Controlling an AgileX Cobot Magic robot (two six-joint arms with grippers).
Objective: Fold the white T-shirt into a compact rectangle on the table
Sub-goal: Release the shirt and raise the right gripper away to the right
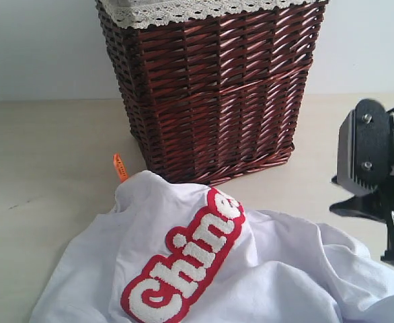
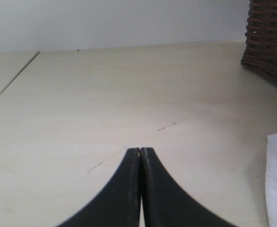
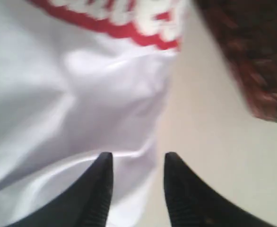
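Right wrist view puts us at the grab-an-edge step, I reckon: black right gripper (image 3: 137,158) hovers jaws apart over the crumpled soft white cotton T-shirt (image 3: 82,94) on the pale beige wood-look table (image 3: 195,142), left gripper (image 2: 141,150) pinched together, so next we'd pinch that edge.

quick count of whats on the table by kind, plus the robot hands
white T-shirt: 1
wicker basket: 1
robot hands: 2 (left hand, right hand)
total: 4
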